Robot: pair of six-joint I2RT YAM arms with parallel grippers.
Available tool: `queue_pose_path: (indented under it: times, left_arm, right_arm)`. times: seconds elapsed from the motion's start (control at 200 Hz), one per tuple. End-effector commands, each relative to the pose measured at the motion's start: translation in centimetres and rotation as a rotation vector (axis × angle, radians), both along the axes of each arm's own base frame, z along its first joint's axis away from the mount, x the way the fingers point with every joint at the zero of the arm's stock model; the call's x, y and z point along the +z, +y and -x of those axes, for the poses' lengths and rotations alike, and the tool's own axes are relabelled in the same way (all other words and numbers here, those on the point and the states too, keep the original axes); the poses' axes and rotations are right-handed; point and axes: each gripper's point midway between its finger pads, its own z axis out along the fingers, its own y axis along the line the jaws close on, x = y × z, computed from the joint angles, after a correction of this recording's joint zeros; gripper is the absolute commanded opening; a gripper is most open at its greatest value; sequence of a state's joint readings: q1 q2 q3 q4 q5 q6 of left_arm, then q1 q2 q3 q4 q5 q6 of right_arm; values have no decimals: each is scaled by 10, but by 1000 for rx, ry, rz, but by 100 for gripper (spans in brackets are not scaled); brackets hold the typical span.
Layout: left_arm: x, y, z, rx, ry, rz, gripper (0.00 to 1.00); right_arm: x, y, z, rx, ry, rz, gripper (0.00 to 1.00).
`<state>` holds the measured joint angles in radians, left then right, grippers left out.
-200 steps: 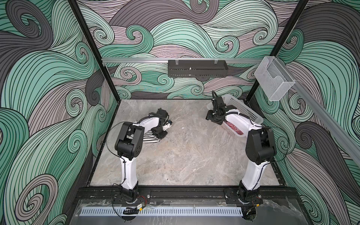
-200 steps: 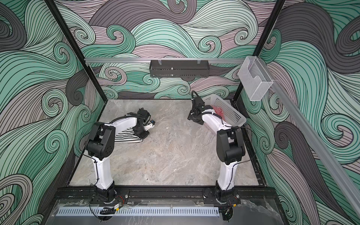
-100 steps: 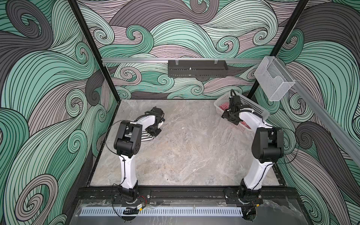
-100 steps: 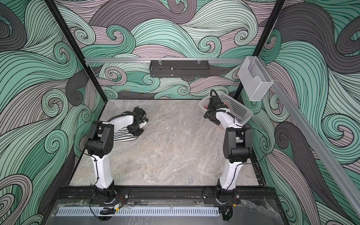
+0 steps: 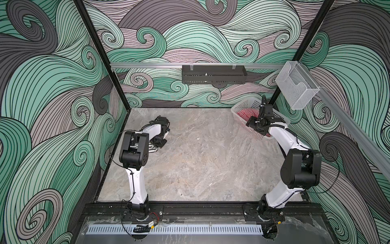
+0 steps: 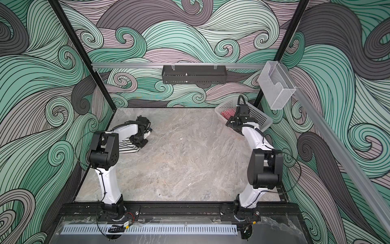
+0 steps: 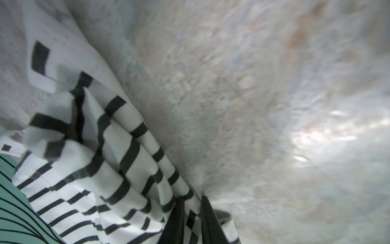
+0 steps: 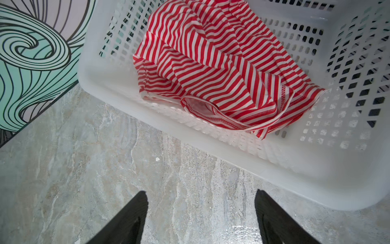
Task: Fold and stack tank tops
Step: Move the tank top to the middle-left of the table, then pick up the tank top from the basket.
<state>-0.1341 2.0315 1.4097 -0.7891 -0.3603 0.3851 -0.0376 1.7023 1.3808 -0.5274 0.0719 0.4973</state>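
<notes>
The black-and-white tank top [image 6: 128, 148] lies bunched on the marble table [image 6: 190, 160], far left, its cloth rumpled into loose folds so that the wide stripes run crooked. The red-and-white tank top [image 8: 211, 69] sits crumpled in the white basket [image 8: 306, 169] at the far right corner, its narrow stripes creased and a cream-edged strap looping out along the bottom.

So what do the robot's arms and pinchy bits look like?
The left arm and right arm are smooth white tubes joined by chunky black boxy joints. Thin black cables run along them. The left tool and right tool each have two slim black fingers, a bit like tongs.
</notes>
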Motion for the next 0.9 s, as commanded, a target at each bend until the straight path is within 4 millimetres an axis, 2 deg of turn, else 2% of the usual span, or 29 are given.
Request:
queue_pose_path:
  times: [0.0,0.17,0.37,0.495,0.646,0.781,0.846,0.896]
  left_arm:
    - [11,16,-3,30,-17,-23,20]
    - [12,25,0,47,-16,-17,20]
    - [12,28,2,57,-13,-10,20]
    - [13,28,2,66,-17,-7,20]
    - [14,32,0,73,-23,-16,20]
    - [12,35,-4,93,-23,-17,19]
    - [12,35,-5,103,-20,-9,19]
    - [13,34,-6,107,-21,-4,19]
  right_arm:
    - [-3,-25,-4,-54,8,36,82]
    - [-26,-55,-21,-128,55,27,83]
    - [-47,-70,-56,-152,51,-15,83]
    - [-67,-82,-76,-156,70,-30,85]
    - [-86,-80,-93,-114,96,-89,84]
    - [-101,-75,-97,-90,152,-117,82]
    - [-104,-74,-97,-90,144,-125,76]
    - [-101,-72,-99,-82,123,-135,64]
